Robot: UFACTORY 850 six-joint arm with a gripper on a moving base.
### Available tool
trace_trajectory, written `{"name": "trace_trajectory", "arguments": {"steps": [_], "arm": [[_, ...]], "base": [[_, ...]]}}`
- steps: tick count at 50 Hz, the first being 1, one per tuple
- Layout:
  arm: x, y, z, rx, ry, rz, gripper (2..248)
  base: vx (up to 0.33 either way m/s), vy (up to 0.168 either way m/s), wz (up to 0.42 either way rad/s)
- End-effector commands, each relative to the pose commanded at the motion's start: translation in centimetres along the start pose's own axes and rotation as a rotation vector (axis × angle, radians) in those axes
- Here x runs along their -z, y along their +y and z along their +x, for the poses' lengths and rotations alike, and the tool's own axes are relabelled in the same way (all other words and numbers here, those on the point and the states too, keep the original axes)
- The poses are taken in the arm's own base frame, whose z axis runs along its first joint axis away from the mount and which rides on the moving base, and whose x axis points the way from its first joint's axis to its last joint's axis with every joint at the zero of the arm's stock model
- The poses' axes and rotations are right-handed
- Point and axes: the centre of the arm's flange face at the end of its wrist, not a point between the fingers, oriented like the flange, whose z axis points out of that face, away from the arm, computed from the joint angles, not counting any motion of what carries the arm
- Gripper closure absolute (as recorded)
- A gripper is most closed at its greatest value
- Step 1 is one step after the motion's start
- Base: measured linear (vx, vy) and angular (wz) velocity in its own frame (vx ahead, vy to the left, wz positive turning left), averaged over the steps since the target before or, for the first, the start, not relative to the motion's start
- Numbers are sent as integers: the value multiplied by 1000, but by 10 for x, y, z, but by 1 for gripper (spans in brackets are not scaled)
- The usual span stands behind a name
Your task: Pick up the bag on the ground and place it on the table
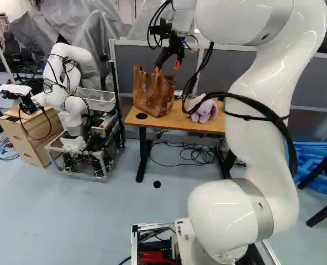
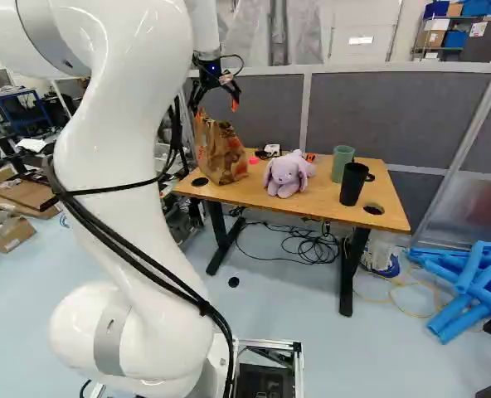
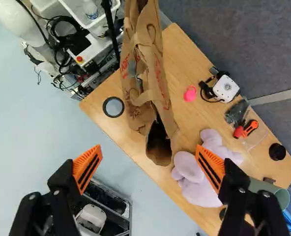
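- The brown paper bag (image 3: 158, 73) stands upright on the tabletop (image 3: 185, 64), which is where the task wants it; its base seems to carry its weight without help.
- Above the bag hangs the hand (image 3: 148, 153), spread wide, with nothing between its orange pads. That width probably serves to let the paper pass clear of both fingers.
- The bag's loop handles (image 3: 144, 96) face up toward the hand, probably because they are the natural place to hold it from above.
- Just beside the bag sits the lilac plush toy (image 2: 287, 172); beyond the toy from the bag are a green cup (image 2: 342, 162) and a black mug (image 2: 355, 184). The bag's spot at the far end from the cups looks sensible, as it keeps soft paper away from things that could tip.
- The placing looks done, I judge. What remains is to draw the hand straight up from the bag, since a sideways move might snag a handle and pull it over.
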Motion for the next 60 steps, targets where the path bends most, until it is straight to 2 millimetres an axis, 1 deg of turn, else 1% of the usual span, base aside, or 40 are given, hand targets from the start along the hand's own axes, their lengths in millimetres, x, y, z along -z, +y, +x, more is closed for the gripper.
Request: {"name": "trace_trajectory", "arguments": {"steps": [16,32,46,60], "arm": [[-16,-5,-18,-44,37,-42,3],[-34,-14,-43,-96,87,-91,3],[-52,-24,-72,-146,141,-138,3],[-71,-39,-108,-199,206,-187,3]], "base": [[0,0,0],[0,0,0],[0,0,0],[0,0,0]]}}
